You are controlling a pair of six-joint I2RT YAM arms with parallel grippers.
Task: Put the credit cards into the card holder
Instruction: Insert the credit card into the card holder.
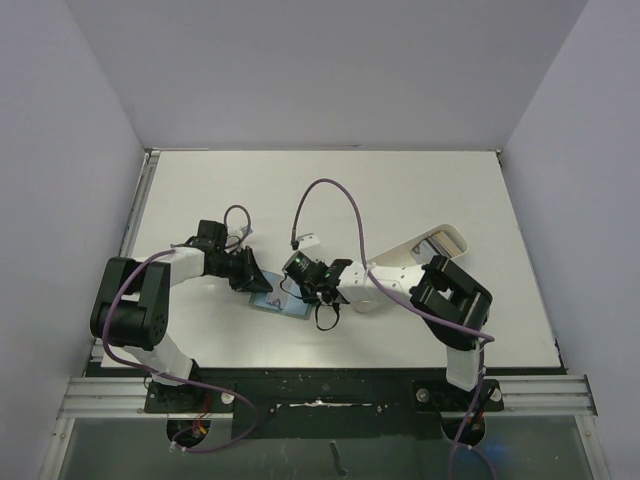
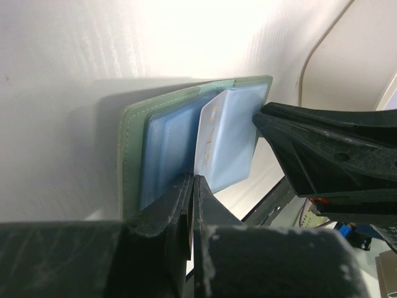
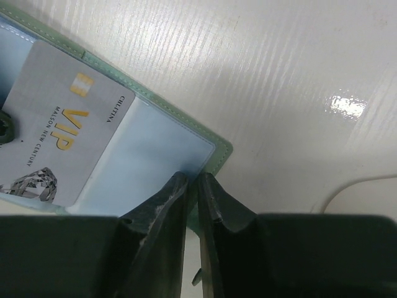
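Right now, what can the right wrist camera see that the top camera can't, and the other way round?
Only the right wrist view shows the silver card with its gold VIP letters, chip and diamond drawing. It also shows the right gripper nearly shut at the edge of the card holder. Only the top view shows the whole left arm and right arm, purple cables and the white tray past the right arm. Both show the open card holder, pale blue inside, on the white table.

Glossy white table (image 3: 298,56), matt leathery card holder (image 2: 131,155) (stitched edge)
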